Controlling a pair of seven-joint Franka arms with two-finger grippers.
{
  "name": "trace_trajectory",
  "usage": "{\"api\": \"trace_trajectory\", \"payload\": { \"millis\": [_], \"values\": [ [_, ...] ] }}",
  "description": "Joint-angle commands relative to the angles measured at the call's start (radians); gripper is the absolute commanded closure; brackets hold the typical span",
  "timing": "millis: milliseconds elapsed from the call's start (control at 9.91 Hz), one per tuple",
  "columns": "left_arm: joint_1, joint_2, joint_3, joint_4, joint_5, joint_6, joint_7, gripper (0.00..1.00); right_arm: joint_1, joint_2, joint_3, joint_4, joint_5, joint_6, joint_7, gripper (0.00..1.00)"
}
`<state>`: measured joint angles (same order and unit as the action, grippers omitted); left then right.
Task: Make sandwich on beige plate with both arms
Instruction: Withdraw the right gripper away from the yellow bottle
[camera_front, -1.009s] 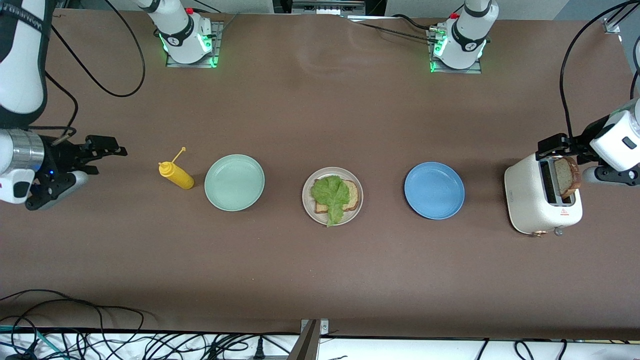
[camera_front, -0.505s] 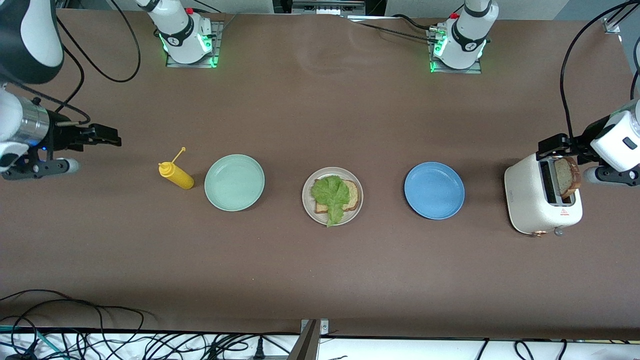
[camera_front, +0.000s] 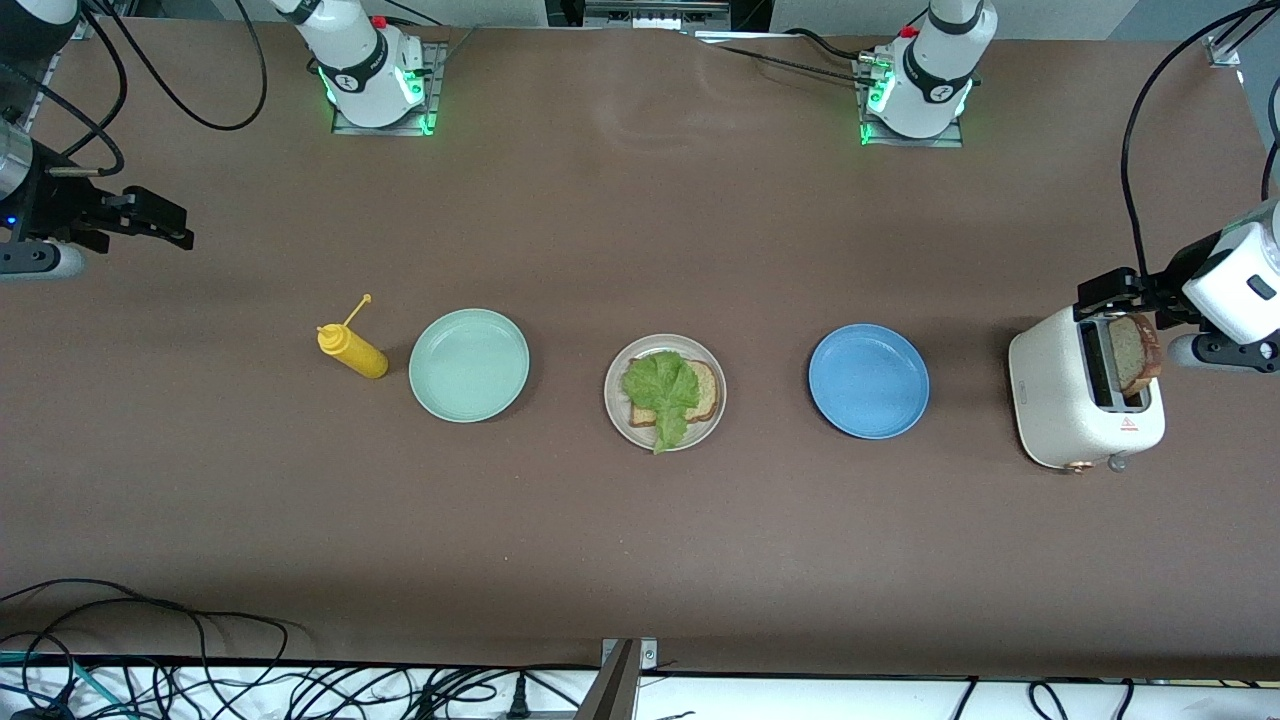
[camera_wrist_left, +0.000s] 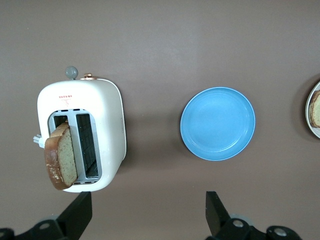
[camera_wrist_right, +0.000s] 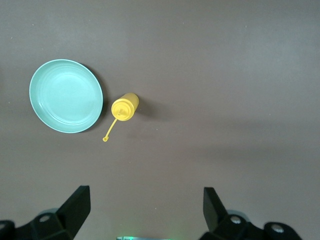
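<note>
Brown worktop (camera_front: 640, 560) carries everything in one row. Largest item: white toaster (camera_front: 1085, 400) at the left arm's end, one bread slice (camera_front: 1135, 352) standing up out of a slot.

Left gripper (camera_front: 1120, 300) hangs high over the worktop, well clear of the toaster and that slice, fingers spread wide and holding nothing; the left wrist view shows both fingertips (camera_wrist_left: 80, 215) apart with the toaster below.

Right gripper (camera_front: 150, 220) is up over bare worktop at the right arm's end, well apart from the plates, also released and empty.

Mint-green plate (camera_front: 469, 365) and blue plate (camera_front: 869, 381) sit either side of the beige plate (camera_front: 618, 420), which is mid-row. On the beige plate: second bread slice (camera_front: 708, 392) lying flat, lettuce leaf (camera_front: 662, 390) on top, tip hanging over the rim toward the front camera.

Yellow squeeze bottle (camera_front: 353, 350) stands upright just beside the mint-green plate, toward the right arm's end.
</note>
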<state>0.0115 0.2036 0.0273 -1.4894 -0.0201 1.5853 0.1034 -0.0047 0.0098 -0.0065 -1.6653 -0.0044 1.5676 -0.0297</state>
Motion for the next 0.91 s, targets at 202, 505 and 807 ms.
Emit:
{"api": "trace_trajectory", "payload": {
  "millis": [202, 505, 807],
  "values": [
    [0.005, -0.004, -0.006, 0.004, 0.032, -0.013, 0.012, 0.0, 0.014, -0.014, -0.015, -0.028, -0.002, 0.003, 0.059, 0.0],
    [0.005, -0.004, -0.007, 0.006, 0.031, -0.013, 0.012, 0.0, 0.017, -0.013, -0.013, -0.024, 0.001, 0.002, 0.028, 0.0],
    [0.005, -0.004, -0.006, 0.006, 0.032, -0.013, 0.012, 0.0, 0.015, -0.01, -0.015, -0.024, 0.003, 0.002, 0.027, 0.0]
  ]
}}
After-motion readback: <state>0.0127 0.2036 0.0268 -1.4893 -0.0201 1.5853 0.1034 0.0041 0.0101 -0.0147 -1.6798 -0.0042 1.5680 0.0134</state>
